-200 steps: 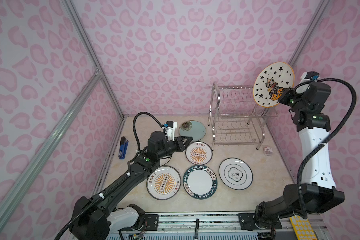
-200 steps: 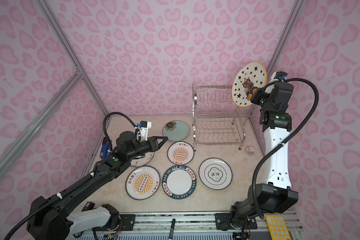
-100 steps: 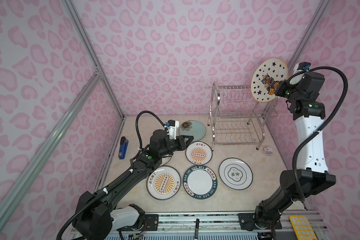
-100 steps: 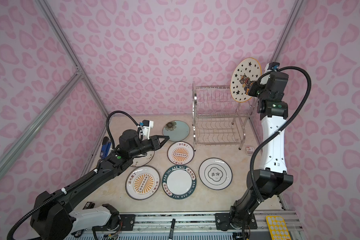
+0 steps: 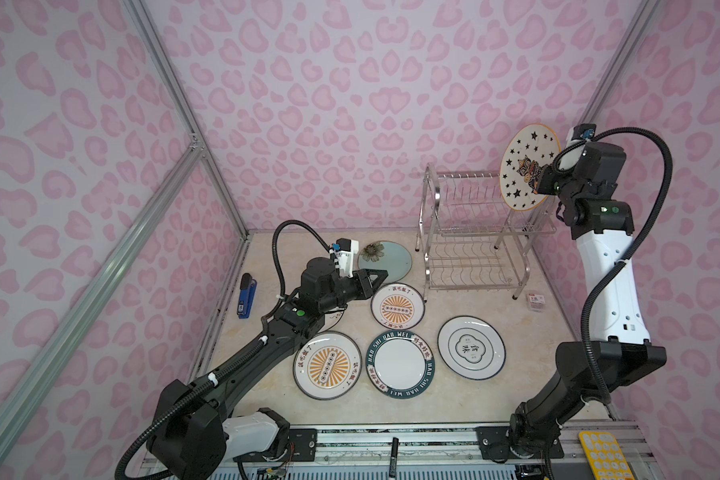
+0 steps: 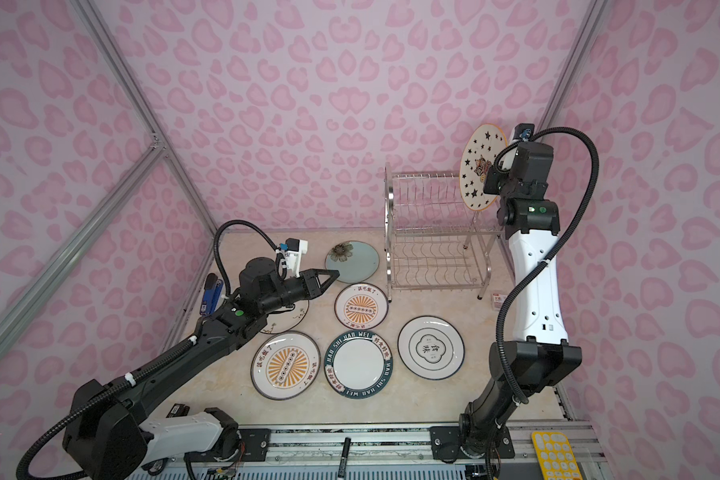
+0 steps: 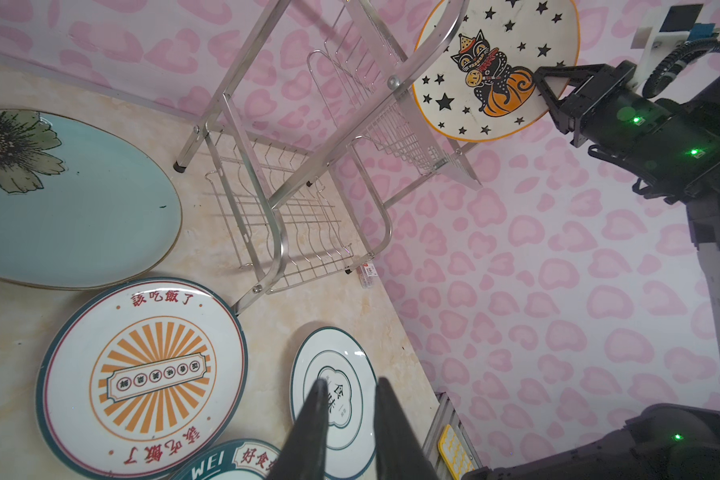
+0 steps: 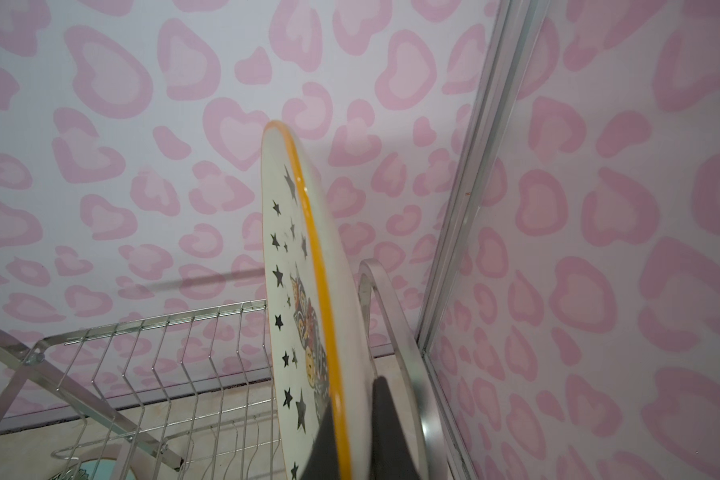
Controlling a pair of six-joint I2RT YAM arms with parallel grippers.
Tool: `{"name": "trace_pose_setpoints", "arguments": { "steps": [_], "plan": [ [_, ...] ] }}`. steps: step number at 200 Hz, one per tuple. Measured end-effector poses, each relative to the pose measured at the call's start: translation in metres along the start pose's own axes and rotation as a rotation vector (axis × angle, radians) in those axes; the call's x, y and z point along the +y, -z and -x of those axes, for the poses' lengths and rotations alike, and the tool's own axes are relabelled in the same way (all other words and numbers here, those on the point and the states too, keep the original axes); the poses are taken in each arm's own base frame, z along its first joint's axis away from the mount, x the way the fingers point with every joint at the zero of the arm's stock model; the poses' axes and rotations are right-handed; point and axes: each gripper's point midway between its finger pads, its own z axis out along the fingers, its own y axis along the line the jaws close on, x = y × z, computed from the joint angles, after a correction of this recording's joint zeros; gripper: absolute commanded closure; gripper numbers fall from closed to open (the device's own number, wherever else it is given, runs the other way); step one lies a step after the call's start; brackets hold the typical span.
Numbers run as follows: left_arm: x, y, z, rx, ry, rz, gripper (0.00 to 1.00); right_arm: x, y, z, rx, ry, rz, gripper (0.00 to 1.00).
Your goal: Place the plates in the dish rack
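My right gripper [image 5: 543, 183] is shut on the rim of the star-and-cat plate [image 5: 524, 166], held upright above the right end of the chrome dish rack [image 5: 474, 232]. In the right wrist view the plate [image 8: 304, 291] stands edge-on over the rack's top wires [image 8: 142, 353], beside the end loop. My left gripper [image 5: 381, 274] hovers high over the table between the pale blue flower plate [image 5: 385, 262] and a sunburst plate [image 5: 397, 307], slightly open and holding nothing [image 7: 348, 384]. Another sunburst plate [image 5: 328, 365], the teal lettered plate [image 5: 400, 363] and the emblem plate [image 5: 471, 348] lie flat. A cream floral plate [image 6: 285, 322] is half hidden under my left arm.
A blue stapler [image 5: 246, 295] lies by the left wall. A small box [image 5: 535, 301] sits right of the rack. A black marker [image 5: 393, 457] and a yellow keypad [image 5: 601, 457] rest on the front rail. The rack stands close to the back and right walls.
The right arm has carried the star-and-cat plate a little to the left over the rack and turned it more edge-on. The left gripper's jaws have narrowed slightly.
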Motion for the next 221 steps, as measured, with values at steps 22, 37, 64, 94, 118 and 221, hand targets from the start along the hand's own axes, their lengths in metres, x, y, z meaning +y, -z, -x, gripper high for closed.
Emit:
{"name": "trace_pose_setpoints", "arguments": {
  "steps": [22,37,64,94,118,221],
  "plan": [
    [0.000,0.000,0.000,0.000,0.000,0.000,0.78,0.006,0.006,0.006,-0.016,0.042,-0.015,1.00],
    [0.000,0.000,0.000,0.000,0.000,0.001,0.78,0.009,0.009,0.008,-0.022,0.059,-0.022,1.00],
    [0.000,0.000,0.000,-0.001,0.000,0.000,0.78,0.008,0.013,0.010,-0.027,0.095,-0.049,1.00],
    [0.000,0.000,0.001,-0.002,-0.001,-0.001,0.78,0.002,0.017,0.013,-0.031,0.129,-0.096,1.00],
    [-0.001,0.000,0.001,-0.005,-0.002,-0.004,0.79,0.002,0.018,0.013,-0.029,0.143,-0.111,1.00],
    [0.005,-0.005,-0.001,0.003,0.003,0.005,0.79,-0.006,0.018,0.010,-0.014,0.212,-0.184,1.00]
  ]
}}
